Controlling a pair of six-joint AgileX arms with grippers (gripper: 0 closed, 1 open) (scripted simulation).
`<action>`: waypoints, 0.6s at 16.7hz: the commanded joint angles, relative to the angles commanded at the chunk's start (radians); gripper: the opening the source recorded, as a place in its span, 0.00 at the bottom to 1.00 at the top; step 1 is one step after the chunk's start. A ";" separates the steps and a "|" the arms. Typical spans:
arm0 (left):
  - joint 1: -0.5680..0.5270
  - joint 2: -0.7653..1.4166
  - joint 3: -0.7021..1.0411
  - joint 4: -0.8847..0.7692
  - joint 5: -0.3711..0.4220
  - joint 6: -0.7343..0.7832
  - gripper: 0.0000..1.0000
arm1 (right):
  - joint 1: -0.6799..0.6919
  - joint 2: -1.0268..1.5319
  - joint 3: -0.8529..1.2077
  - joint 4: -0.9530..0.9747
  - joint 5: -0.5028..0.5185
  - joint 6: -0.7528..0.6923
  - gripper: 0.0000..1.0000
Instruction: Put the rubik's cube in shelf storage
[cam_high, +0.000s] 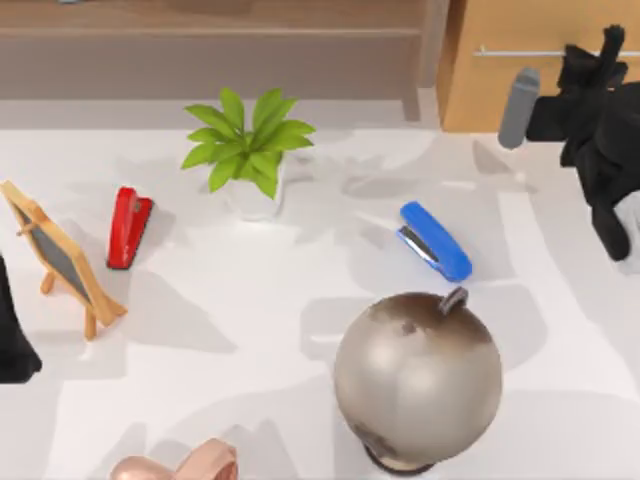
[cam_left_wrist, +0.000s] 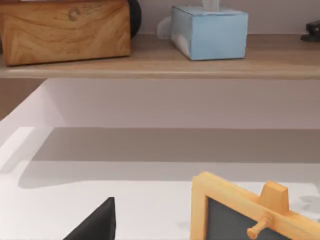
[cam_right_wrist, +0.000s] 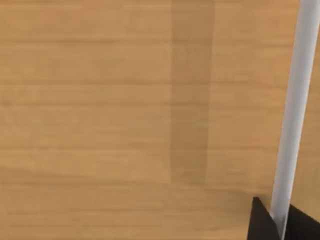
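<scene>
Oddly, no rubik's cube meets my eye; the brown wooden shelf storage (cam_high: 220, 45) runs along the table's far edge, its top cut off. My right gripper (cam_high: 600, 60) sits at the light-orange drawer cabinet (cam_high: 540, 90), against its silver bar handle (cam_right_wrist: 295, 115); its grip I cannot tell. My left arm (cam_high: 12, 340) idles at the left edge.

The top camera looked down at a slant on the counter (cam_high: 300, 300), with the shelf (cam_high: 210, 40) and cabinet (cam_high: 500, 90) along its far edge. The left wrist camera sat low, facing the shelf (cam_left_wrist: 160, 67) past the chalkboard (cam_left_wrist: 240, 220), both shared with the top view. The right wrist camera sat very close against the cabinet (cam_right_wrist: 125, 110) and its handle (cam_right_wrist: 295, 115).
</scene>
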 joint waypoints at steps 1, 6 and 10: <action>0.000 0.000 0.000 0.000 0.000 0.000 1.00 | 0.002 -0.007 -0.012 0.008 0.002 0.001 0.00; 0.000 0.000 0.000 0.000 0.000 0.000 1.00 | 0.016 -0.058 -0.132 0.074 0.016 0.001 0.00; 0.000 0.000 0.000 0.000 0.000 0.000 1.00 | 0.027 -0.097 -0.239 0.130 0.026 0.001 0.00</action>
